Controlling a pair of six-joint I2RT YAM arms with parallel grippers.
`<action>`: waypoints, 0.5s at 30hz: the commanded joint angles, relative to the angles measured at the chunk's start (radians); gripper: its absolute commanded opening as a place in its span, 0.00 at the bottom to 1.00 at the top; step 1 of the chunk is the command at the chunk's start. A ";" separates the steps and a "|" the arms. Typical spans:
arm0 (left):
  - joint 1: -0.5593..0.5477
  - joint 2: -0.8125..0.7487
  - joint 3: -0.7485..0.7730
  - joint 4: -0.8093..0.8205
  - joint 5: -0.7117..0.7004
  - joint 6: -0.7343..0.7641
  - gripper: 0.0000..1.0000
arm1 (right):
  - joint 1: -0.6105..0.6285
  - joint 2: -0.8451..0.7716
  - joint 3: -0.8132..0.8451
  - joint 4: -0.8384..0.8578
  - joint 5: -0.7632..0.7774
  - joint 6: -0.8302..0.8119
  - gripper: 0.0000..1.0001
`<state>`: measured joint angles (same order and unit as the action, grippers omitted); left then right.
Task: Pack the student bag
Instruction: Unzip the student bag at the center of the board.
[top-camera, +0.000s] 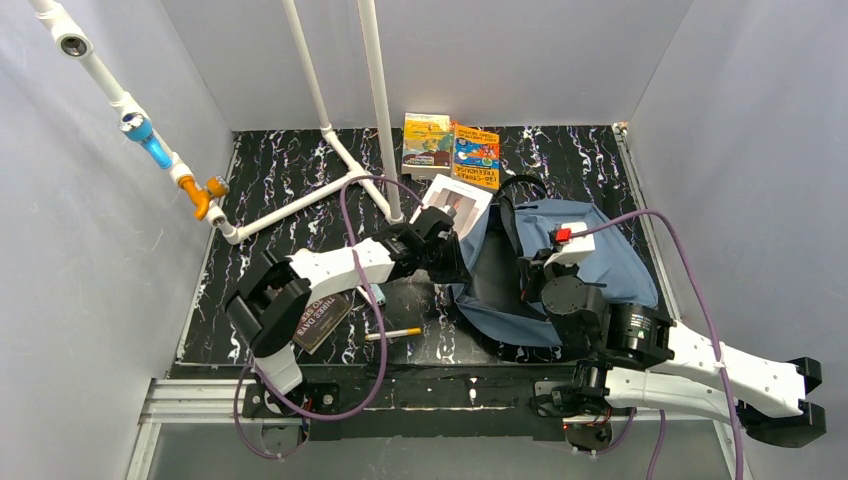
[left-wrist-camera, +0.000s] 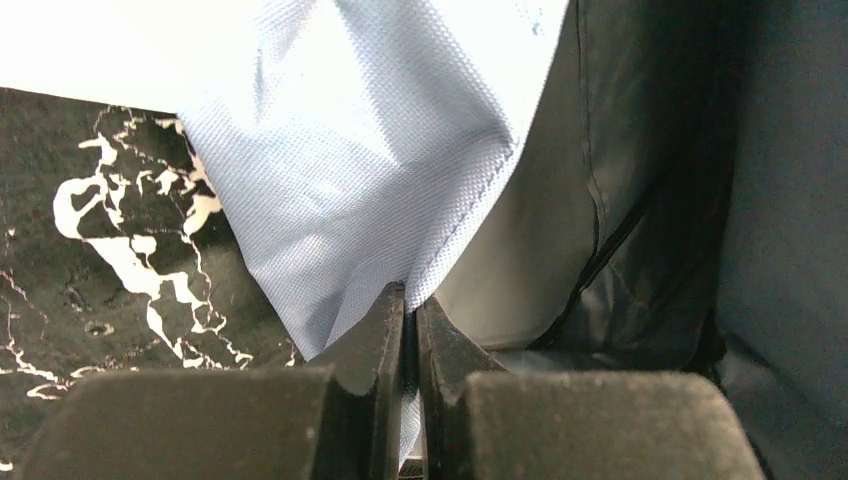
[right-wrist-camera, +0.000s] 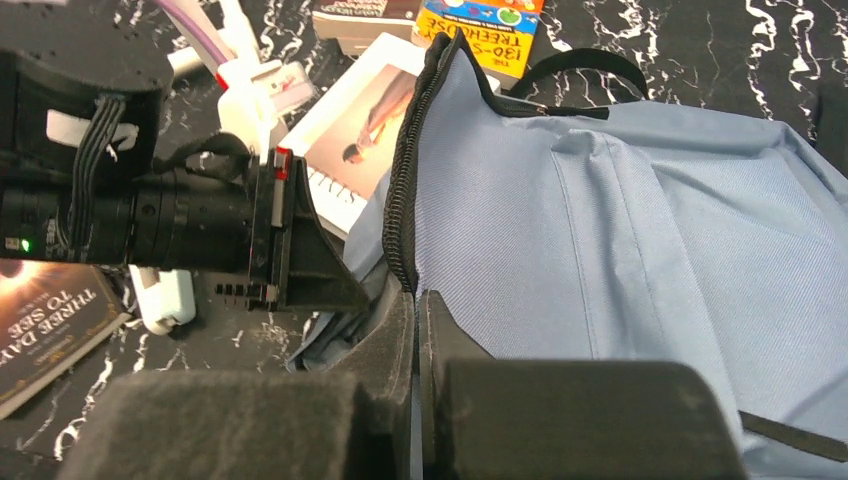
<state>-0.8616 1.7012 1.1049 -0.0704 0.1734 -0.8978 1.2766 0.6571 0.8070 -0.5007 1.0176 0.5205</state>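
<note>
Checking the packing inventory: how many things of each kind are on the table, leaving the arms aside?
Books: 4
Bag: 1
Pen: 1
Small white item: 1
Total: 7

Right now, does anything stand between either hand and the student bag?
Nothing visible does. The left hand is shut on a fabric edge of the student bag; the right hand is shut on it beside the zipper.
</note>
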 joint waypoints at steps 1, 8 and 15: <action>0.003 0.006 0.072 -0.078 -0.060 0.034 0.06 | 0.003 -0.016 -0.001 0.008 0.044 0.031 0.01; 0.008 -0.211 -0.040 -0.196 -0.140 0.121 0.60 | 0.003 -0.020 -0.094 0.015 0.000 0.082 0.01; 0.013 -0.588 -0.163 -0.489 -0.312 0.184 0.98 | 0.003 0.043 -0.140 0.065 -0.122 0.075 0.11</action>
<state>-0.8562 1.3205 0.9936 -0.3241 0.0227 -0.7681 1.2766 0.6704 0.6834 -0.5220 0.9649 0.5915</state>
